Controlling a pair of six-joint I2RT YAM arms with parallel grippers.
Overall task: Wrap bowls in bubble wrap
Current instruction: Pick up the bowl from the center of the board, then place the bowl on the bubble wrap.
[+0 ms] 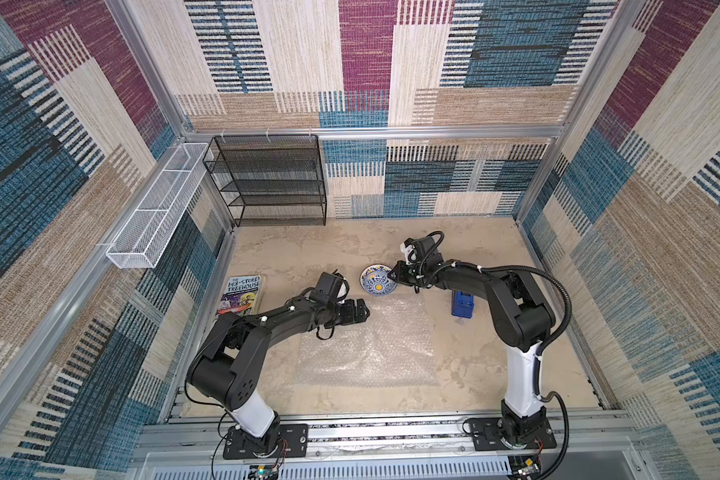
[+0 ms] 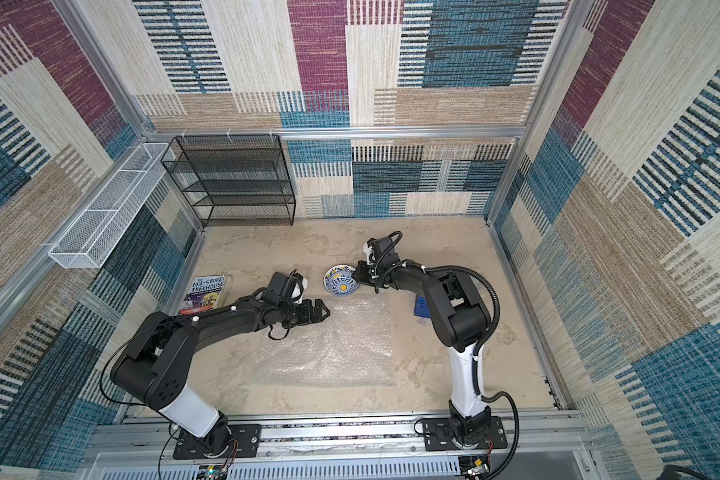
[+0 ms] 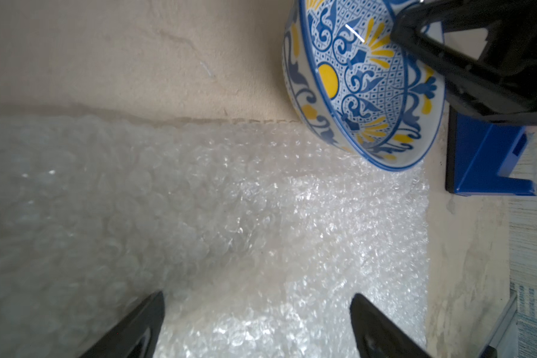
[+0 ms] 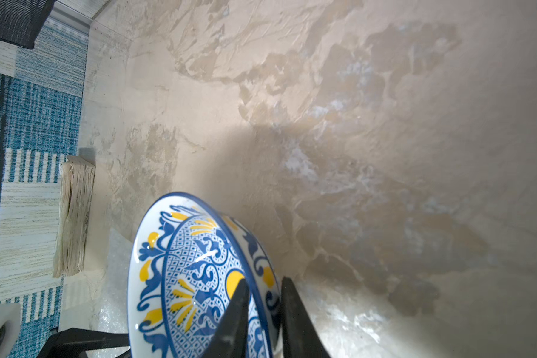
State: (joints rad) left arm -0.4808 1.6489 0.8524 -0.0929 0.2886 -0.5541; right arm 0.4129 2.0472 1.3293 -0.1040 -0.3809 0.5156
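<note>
Pinching the bowl [image 1: 377, 281] by its rim, my right fingers [image 4: 236, 316] sit one inside and one outside it; it looks tipped at the far edge of the bubble wrap [image 1: 371, 345], barely overlapping it. From there the sheet's middle lies toward the near edge of the worktop [image 1: 308, 249]. My left fingers [image 3: 137, 325] hang spread wide over the sheet's far side, a little left of its middle, holding nothing.

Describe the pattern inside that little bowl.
The bowl is white with blue scrolls, yellow petals and a yellow centre dot; clearest in the left wrist view.
</note>
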